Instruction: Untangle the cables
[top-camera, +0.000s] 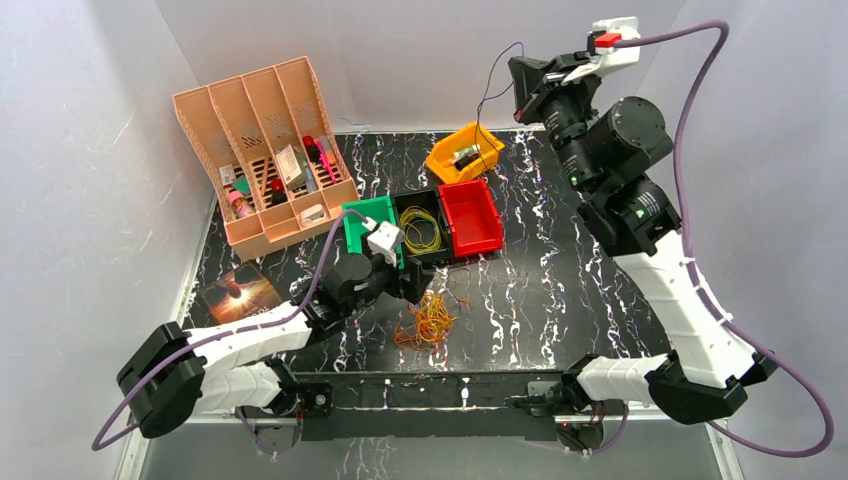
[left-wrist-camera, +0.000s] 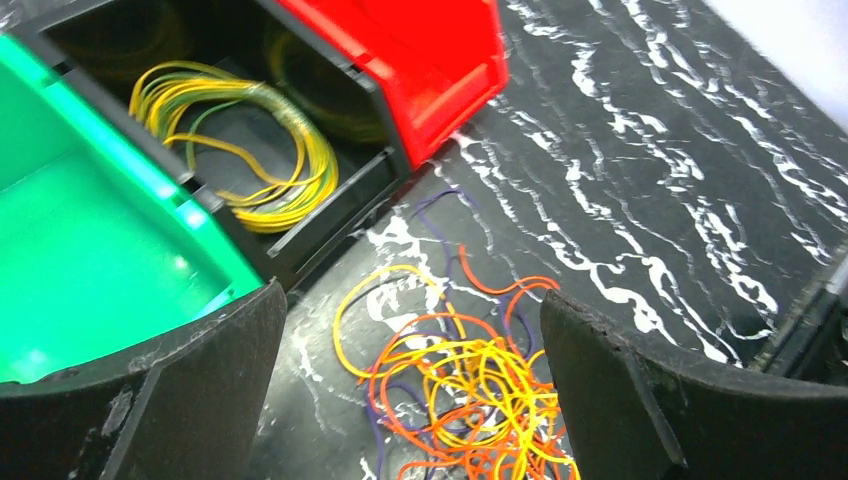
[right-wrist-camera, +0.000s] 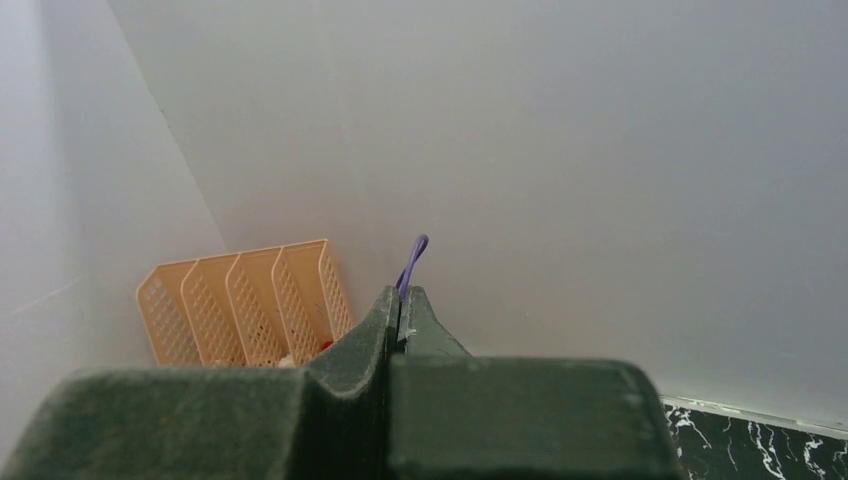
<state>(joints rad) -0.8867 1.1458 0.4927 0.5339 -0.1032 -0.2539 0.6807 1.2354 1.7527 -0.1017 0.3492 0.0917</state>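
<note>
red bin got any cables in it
No, the red bin is bare inside; the yellow coil lies in the neighbouring black bin.

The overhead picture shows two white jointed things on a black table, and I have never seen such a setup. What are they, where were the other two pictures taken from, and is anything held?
Those are a robot's left arm and right arm, bolted at the near edge of the table. The overhead picture comes from a fixed camera above them; the other two from a camera on each wrist, looking past its own end effector. On the table lie a tangle of orange, yellow and red cables, a green bin, a black bin, a red bin, a yellow bin and a peach organiser. The left end effector is open above the tangle, holding nothing. The right end effector is shut on a thin purple cable.
</note>
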